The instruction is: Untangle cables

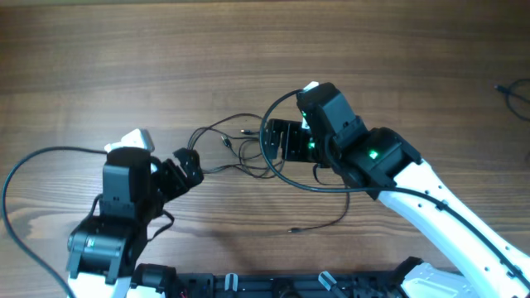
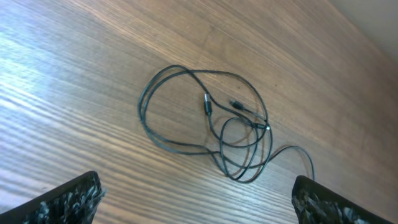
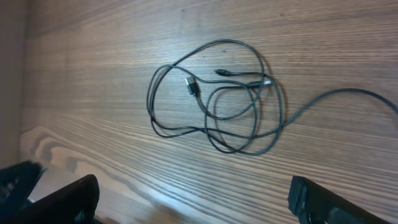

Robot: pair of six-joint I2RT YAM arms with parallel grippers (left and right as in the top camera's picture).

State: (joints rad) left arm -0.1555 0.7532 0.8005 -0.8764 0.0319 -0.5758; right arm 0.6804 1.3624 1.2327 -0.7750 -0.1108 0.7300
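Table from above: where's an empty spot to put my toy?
The wide bare strip of table on the far side, beyond the cables, is free. It's crowded between the left end effector and right end effector, where the cables curl.

Thin, smooth black cables (image 2: 207, 104), perhaps rubber-sheathed, on a slightly glossy, grained wooden table (image 2: 93, 62).

I see black cables (image 2: 207, 104); the table (image 1: 166, 50) is brown with streaked wood grain. My left end effector (image 1: 184, 165) and right end effector (image 1: 281, 139) are black. The right arm (image 1: 447, 199) is white with green lights.
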